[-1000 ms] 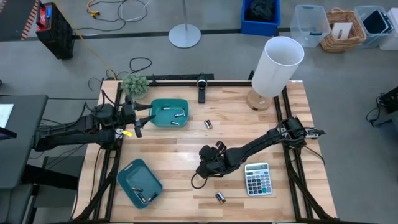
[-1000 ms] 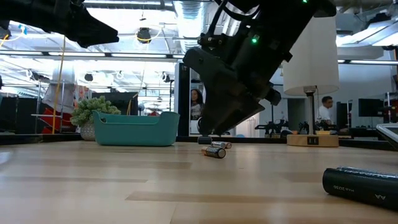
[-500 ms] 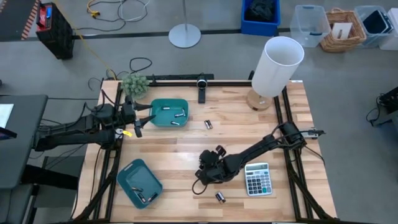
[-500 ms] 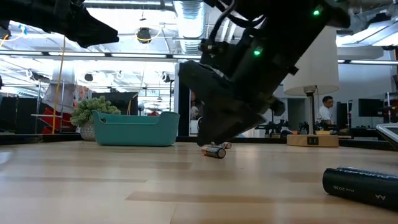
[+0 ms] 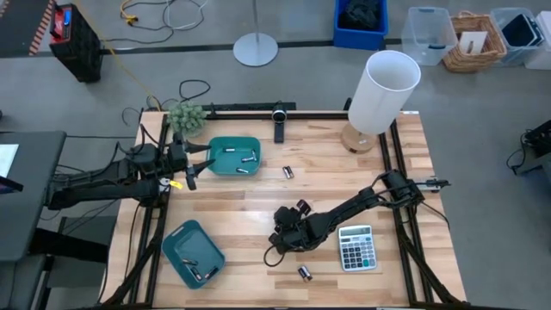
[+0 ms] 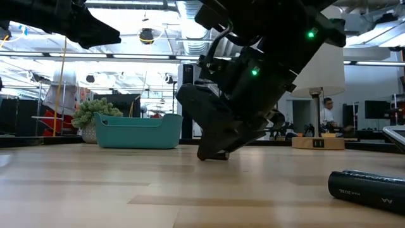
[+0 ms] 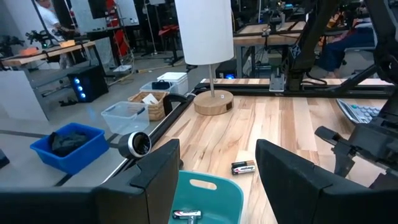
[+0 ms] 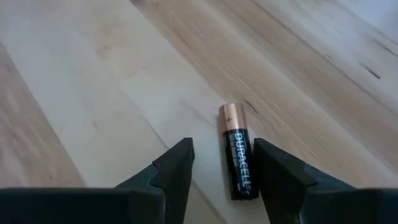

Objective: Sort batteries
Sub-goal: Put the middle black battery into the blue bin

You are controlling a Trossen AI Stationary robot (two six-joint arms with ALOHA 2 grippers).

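Right gripper (image 5: 277, 252) is down low over the wooden table (image 5: 250, 202), near the front middle, fingers spread and not holding anything. In the right wrist view its fingers (image 8: 174, 165) sit apart on either side of a black and copper battery (image 8: 239, 159) that lies flat on the wood, nearer one finger than the other, not pinched. Which battery of the high view this is, can't tell. A dark battery (image 5: 304, 273) lies just in front of the right gripper, just left of the grey calculator (image 5: 356, 248); it shows big in the low view (image 6: 370, 188) at the right edge. Two batteries lie side by side further back, right of the teal bin (image 5: 234, 156); the left wrist view shows them too (image 7: 244, 167). The teal bin at the back left has batteries inside (image 5: 249, 159). A teal tray (image 5: 193, 252) at the front left has a couple of batteries (image 5: 204, 274) in its front corner. Left gripper (image 5: 196, 164) hangs at the left edge of the teal bin, fingers apart, nothing between them. Small potted plant (image 5: 186, 118) behind it, white lamp (image 5: 381, 95) at the back right corner. People show in the room behind in the low view (image 6: 327, 114).
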